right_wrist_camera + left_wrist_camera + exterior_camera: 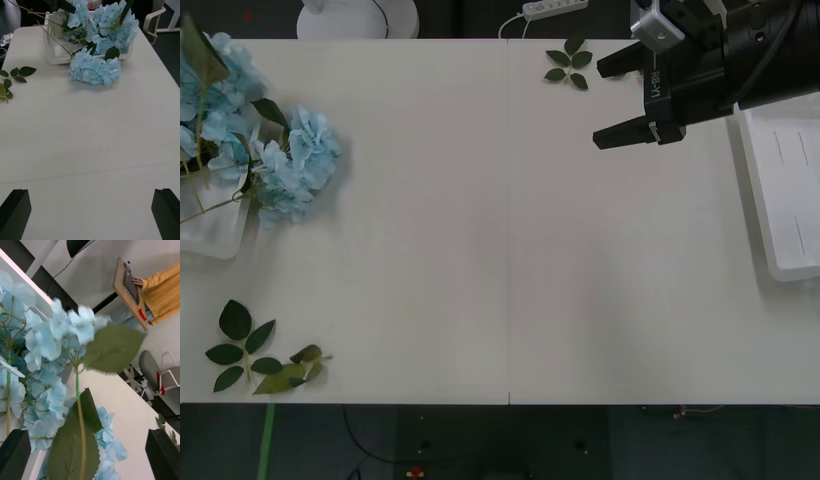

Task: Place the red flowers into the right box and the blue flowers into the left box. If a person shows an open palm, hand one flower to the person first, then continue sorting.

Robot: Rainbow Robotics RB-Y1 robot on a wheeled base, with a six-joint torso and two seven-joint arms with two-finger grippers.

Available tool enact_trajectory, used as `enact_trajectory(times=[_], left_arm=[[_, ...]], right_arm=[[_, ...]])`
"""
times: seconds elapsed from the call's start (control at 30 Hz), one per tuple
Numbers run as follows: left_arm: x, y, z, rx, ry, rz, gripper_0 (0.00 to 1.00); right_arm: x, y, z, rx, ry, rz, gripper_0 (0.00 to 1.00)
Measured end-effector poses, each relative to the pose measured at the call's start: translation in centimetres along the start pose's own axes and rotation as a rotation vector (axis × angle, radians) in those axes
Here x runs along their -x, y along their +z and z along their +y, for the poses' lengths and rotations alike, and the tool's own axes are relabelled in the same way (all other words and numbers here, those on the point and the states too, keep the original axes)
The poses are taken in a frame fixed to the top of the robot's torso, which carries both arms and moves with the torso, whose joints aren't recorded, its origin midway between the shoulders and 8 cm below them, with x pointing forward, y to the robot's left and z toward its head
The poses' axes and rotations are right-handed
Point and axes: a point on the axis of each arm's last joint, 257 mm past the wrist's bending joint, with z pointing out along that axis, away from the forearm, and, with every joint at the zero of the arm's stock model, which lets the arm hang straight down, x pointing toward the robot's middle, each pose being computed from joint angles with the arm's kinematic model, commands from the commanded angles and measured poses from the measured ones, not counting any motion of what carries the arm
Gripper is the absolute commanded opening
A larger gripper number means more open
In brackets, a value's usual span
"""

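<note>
From my remote seat, I read the blue flowers (255, 140) as piled at nine to ten o'clock on the table (500, 250), most lying in the left box (215, 235), one bloom spilling over its rim onto the tabletop. The right box (785, 200) sits at three o'clock and looks bare inside. My right gripper (620, 100) hangs at about one o'clock above the table, fingers spread and holding nothing. The left gripper (90, 453) sits right over the blooms, fingers spread wide with a stalk and leaf (75, 438) between them but not pinched. No open palm faces me.

I judge the job now is tidying that overhanging bloom into the left box. I would close low on the stalk, not the petals, lift clear of the rim, and avoid snagging neighbouring stems. Loose leaf sprigs (260, 355) at seven o'clock I leave alone.
</note>
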Motion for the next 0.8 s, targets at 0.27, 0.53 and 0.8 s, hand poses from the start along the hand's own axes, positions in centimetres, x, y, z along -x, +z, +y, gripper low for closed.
enact_trajectory(times=[0.27, 0.53, 0.8], left_arm=[[0.1, -0.1, -1.2, -0.047, -0.050, -0.003, 1.00], [0.1, -1.8, -4.5, -0.173, -0.053, 0.043, 1.00], [-2.5, -7.7, -10.5, -0.241, 0.164, 0.149, 1.00]], right_arm=[[-0.3, 0.0, -0.3, -0.014, -0.006, 0.010, 1.00], [-1.0, 0.2, -0.5, -0.028, -0.050, 0.051, 1.00], [-1.0, 0.2, -0.5, -0.028, -0.052, 0.051, 1.00]])
